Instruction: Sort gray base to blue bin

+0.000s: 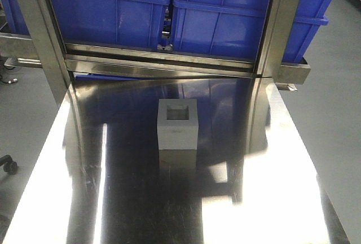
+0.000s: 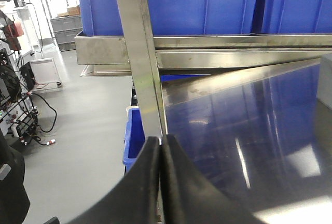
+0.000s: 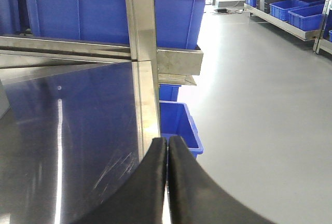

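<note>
Fingers on left gripper (image 2: 161, 144) and right gripper (image 3: 167, 142) sat pressed together. The gray base (image 1: 177, 136) (front marking unreadable) stood apart from the blue bin (image 1: 225, 26).

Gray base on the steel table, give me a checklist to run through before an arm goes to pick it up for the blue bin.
1. Gray base stands upright on the table, recess facing up: ok.
2. Nothing touching the base: ok, it stands alone.
3. Left gripper open for a grasp: not ok, its jaws are shut.
4. Right gripper open for a grasp: not ok, also shut.
5. A gripper positioned over the base: not ok, neither shows in the front view.
6. Room in the blue bin: cannot tell, its inside is out of view.
</note>
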